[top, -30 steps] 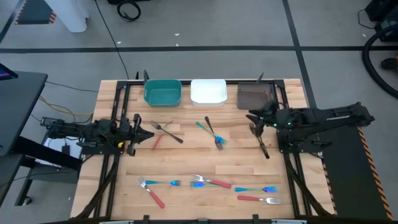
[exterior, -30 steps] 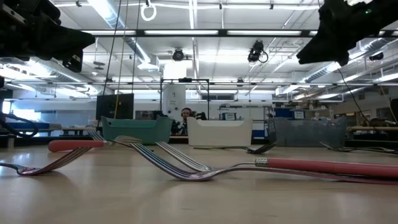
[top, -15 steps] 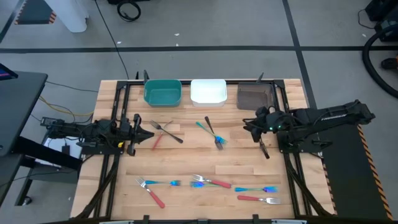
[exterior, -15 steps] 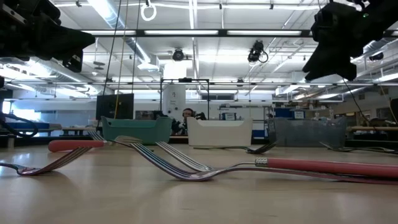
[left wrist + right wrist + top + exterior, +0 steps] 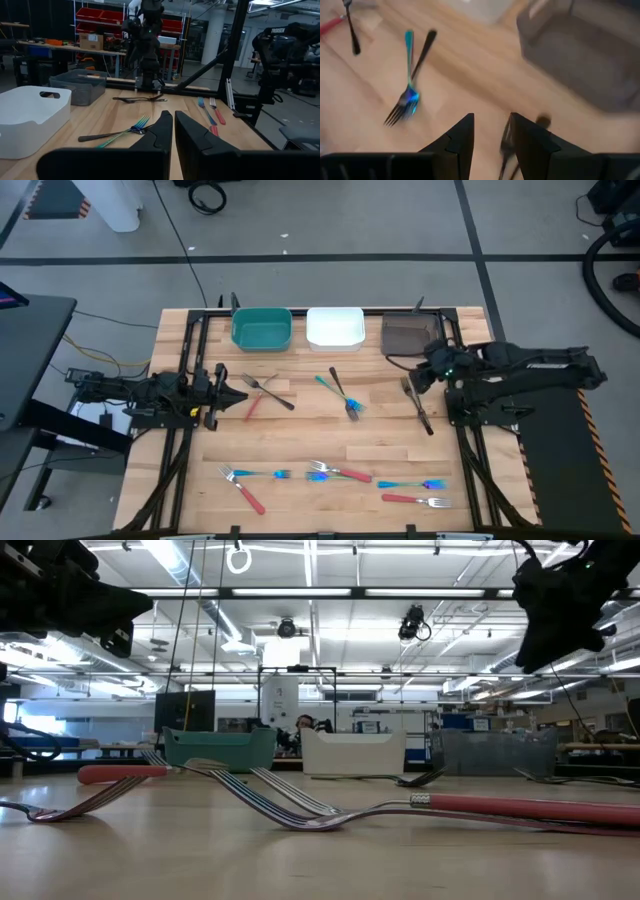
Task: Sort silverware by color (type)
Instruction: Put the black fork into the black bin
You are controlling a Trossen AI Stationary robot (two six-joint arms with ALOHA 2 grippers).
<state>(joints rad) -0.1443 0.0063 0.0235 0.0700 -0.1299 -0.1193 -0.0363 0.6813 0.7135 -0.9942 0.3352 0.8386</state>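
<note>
The right hand (image 5: 418, 376) is held released above the dark fork (image 5: 418, 406) lying on the worktop (image 5: 300, 435) near the brown bin (image 5: 408, 334). The left hand (image 5: 238, 396) is kept clenched, empty, beside crossed red and dark forks (image 5: 262, 393). Other forks (image 5: 330, 473) are scattered nearby.

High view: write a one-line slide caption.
Forks lie scattered on the table; right tool hovers above a dark fork near the brown bin.
</note>
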